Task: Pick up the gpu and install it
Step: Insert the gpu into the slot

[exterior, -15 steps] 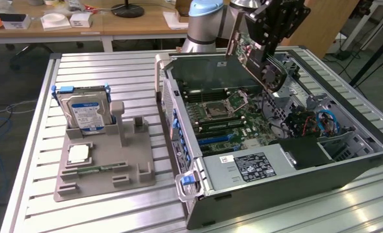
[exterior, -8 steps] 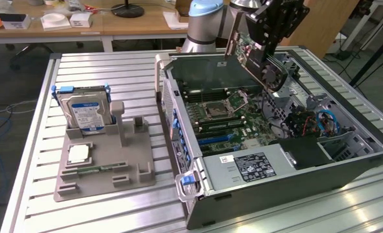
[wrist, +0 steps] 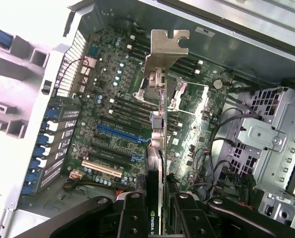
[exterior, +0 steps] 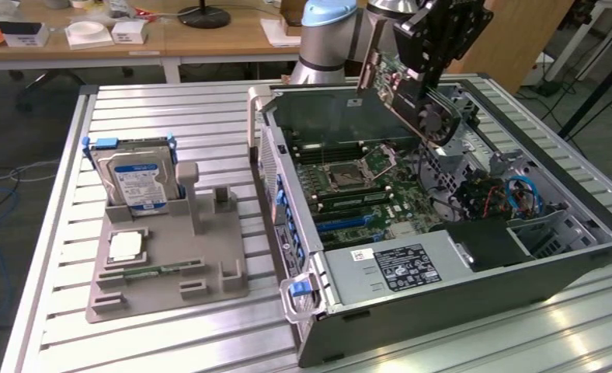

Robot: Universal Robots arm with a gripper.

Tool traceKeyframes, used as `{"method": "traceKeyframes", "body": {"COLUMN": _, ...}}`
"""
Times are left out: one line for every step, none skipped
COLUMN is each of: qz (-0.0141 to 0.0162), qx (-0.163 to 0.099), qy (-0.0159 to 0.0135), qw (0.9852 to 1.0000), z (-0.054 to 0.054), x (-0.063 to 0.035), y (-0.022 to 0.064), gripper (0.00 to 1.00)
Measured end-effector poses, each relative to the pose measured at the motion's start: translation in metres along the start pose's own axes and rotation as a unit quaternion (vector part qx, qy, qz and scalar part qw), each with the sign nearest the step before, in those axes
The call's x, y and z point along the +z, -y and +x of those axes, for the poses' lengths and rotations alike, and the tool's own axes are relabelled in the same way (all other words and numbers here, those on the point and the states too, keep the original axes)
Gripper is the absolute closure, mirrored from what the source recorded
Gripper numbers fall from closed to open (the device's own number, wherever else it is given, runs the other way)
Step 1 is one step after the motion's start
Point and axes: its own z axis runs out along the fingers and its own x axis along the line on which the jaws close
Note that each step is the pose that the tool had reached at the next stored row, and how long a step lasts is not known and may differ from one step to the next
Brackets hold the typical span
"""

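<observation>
**GPU in hand, above the open case, not seated**

- The gripper [exterior: 436, 58] sits in the upper right of the exterior frame. Its jaws are clamped narrow on the gpu [exterior: 405, 97] along the card's upper edge. In the wrist view the card [wrist: 159, 129] is seen edge-on, with one black finger [wrist: 132, 215] on each side of it.
- The gpu hangs in the air over the open computer case [exterior: 554, 264], clear of the motherboard [exterior: 379, 194] with nothing touching. Its fan face points toward the exterior camera and somewhat left, with the fan at the right end and bare green board at the left.
- The long axis is tilted. The silver bracket [exterior: 368, 54] is the high end, toward the exterior view's left. The fan end drops toward frame centre-right.
- Key relation: the blue expansion slots [exterior: 342, 225] lie below the card, toward the lower left of the frame and well apart from it. In the wrist view the card's edge line crosses the blue slot [wrist: 117, 133] instead of running along it. My read is that the card is neither level with the board nor lined up with a slot (perspective may exaggerate this).
- The bracket [wrist: 166, 49] is the end far from the fingers. It faces the case's long far side wall, not the rear wall, where the slot covers [exterior: 280, 202] are, so the card still needs turning.
- The hard drive [exterior: 135, 179] and memory stick [exterior: 166, 270] sit on the grey fixture [exterior: 161, 295] at frame left, well clear.
</observation>
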Motion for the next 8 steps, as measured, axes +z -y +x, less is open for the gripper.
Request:
{"method": "traceKeyframes", "body": {"qz": -0.0001, "qx": -0.002, "qy": 0.0, "qw": 1.0, "z": 0.0, "x": 0.0, "y": 0.0, "gripper": 0.74}}
{"method": "traceKeyframes", "body": {"qz": -0.0002, "qx": -0.005, "qy": -0.0001, "qw": 1.0, "z": 0.0, "x": 0.0, "y": 0.0, "gripper": 0.74}}
{"method": "traceKeyframes", "body": {"qz": -0.0003, "qx": -0.007, "qy": -0.0001, "qw": 1.0, "z": 0.0, "x": 0.0, "y": 0.0, "gripper": 0.74}}
{"method": "traceKeyframes", "body": {"qz": -0.0004, "qx": -0.01, "qy": -0.0001, "qw": 1.0, "z": 0.0, "x": 0.0, "y": 0.0, "gripper": 0.74}}
{"method": "traceKeyframes", "body": {"qz": -0.0005, "qx": -0.012, "qy": -0.0002, "qw": 0.9999, "z": 0.0, "x": 0.0, "y": 0.0, "gripper": 0.74}}
{"method": "traceKeyframes", "body": {"qz": -0.0007, "qx": -0.015, "qy": -0.0002, "qw": 0.9999, "z": 0.0, "x": 0.0001, "y": 0.0, "gripper": 0.74}}
{"method": "traceKeyframes", "body": {"qz": -0.0008, "qx": -0.017, "qy": -0.0003, "qw": 0.9999, "z": 0.0, "x": 0.0, "y": 0.0, "gripper": 0.74}}
{"method": "traceKeyframes", "body": {"qz": -0.0009, "qx": -0.02, "qy": -0.0003, "qw": 0.9998, "z": 0.0, "x": 0.0001, "y": 0.0, "gripper": 0.74}}
